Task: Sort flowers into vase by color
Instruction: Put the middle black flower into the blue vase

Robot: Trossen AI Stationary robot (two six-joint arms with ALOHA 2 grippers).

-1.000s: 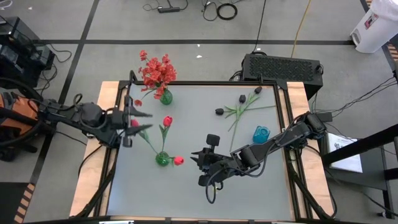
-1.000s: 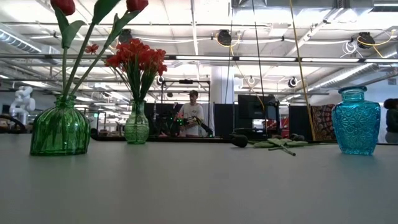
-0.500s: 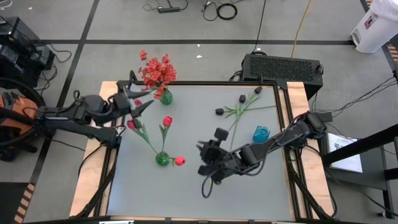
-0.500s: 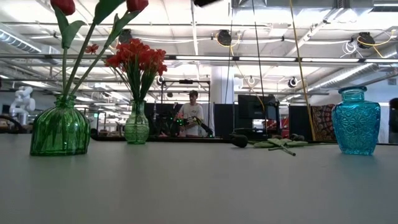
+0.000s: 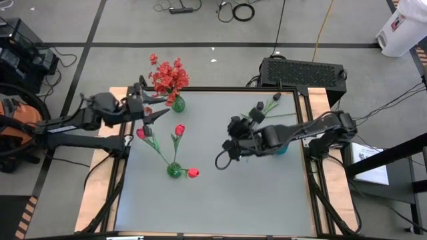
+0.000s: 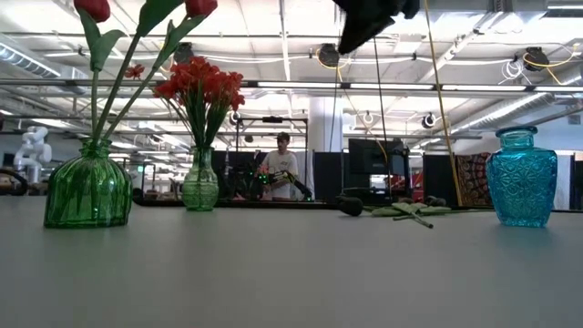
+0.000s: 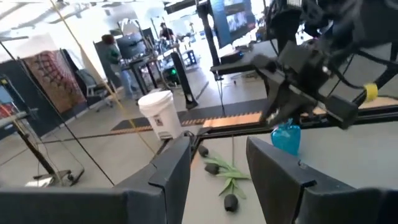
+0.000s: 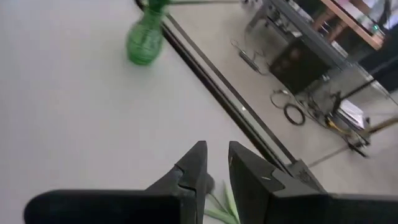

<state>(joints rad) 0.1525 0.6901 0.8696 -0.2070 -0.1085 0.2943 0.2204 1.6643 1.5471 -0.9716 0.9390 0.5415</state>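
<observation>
Robotics lab: open hall, workstations (image 6: 364,164).

The desk (image 5: 267,193) lies open across its near half. A green vase (image 5: 174,171) of red tulips blocks the left middle, another green vase (image 5: 177,104) the far left corner. A blue vase (image 5: 280,145) and loose flowers (image 5: 263,113) crowd the far right.

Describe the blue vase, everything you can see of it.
The blue vase looks like translucent turquoise glass with a raised pattern: round body, narrow neck, flared lip. It stands upright on the table near its right side, empty, touching only the tabletop. From above the right arm covers most of it; the black-bloomed flowers lie apart behind.
</observation>
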